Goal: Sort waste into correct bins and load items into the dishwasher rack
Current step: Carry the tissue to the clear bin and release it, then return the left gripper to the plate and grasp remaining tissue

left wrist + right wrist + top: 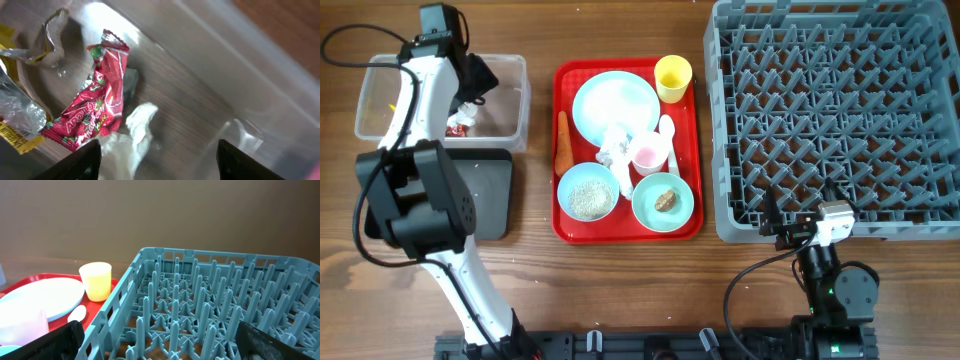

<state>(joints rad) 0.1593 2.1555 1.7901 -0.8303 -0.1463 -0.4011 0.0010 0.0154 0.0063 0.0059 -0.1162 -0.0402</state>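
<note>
Far left: my left end effector (159, 165) is down inside the tub (512, 100), fingers spread wide with nothing pinched. Right under it on the tub floor are a red wrapper (97, 97), a yellow wrapper (14, 136) off to its side, and a wad of tissue (131, 131) just beside one finger. From overhead my own arm covers a good chunk of the tub and the near edge of the black tray (492, 198) next to it.

Middle of the bench: the red tray (557, 215) is packed. The carrot (563, 140) lies along its left rim, and the plate (615, 100) has a yellow cup (673, 77) beside it. More tissue (617, 150) sits by the pink cup (648, 157) and spoon (667, 128). Up front there's one bowl (588, 192) of rice and another bowl (650, 205) with a brown lump (666, 200).

Right: the rack (830, 110) has nothing in it, just pegs. My right end effector (772, 226) is at its near left corner, fingers spread wide and holding nothing. From the wrist view, the rack wall blocks little of the red tray.
</note>
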